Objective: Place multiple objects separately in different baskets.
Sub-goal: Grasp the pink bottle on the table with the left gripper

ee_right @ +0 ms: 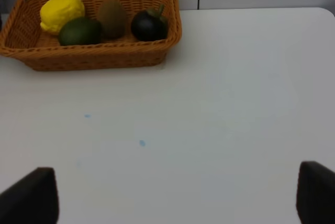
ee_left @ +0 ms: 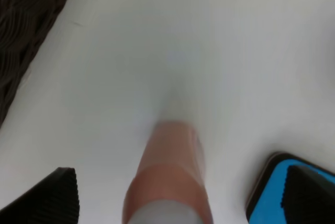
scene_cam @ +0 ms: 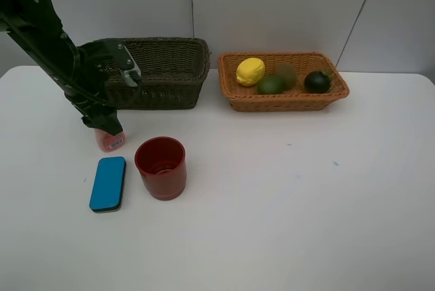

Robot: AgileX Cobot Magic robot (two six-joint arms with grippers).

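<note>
Left claw (ee_left: 180, 187) spread astride the pink bottle (ee_left: 170, 166), its markings unreadably blurred; right claw (ee_right: 175, 195) likewise spread.

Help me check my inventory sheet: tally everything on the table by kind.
Fruits (lemon, lime, kiwi, mangosteen): 4
Baskets (dark basket, tan basket): 2
Pink bottle: 1
Red cup: 1
Blue eraser: 1
Total: 9

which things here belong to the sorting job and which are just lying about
Job: lemon, lime, kiwi, mangosteen, tan basket, dark basket, pink bottle, red cup, blue eraser.
Lying about: only the white table with its blue specks.
</note>
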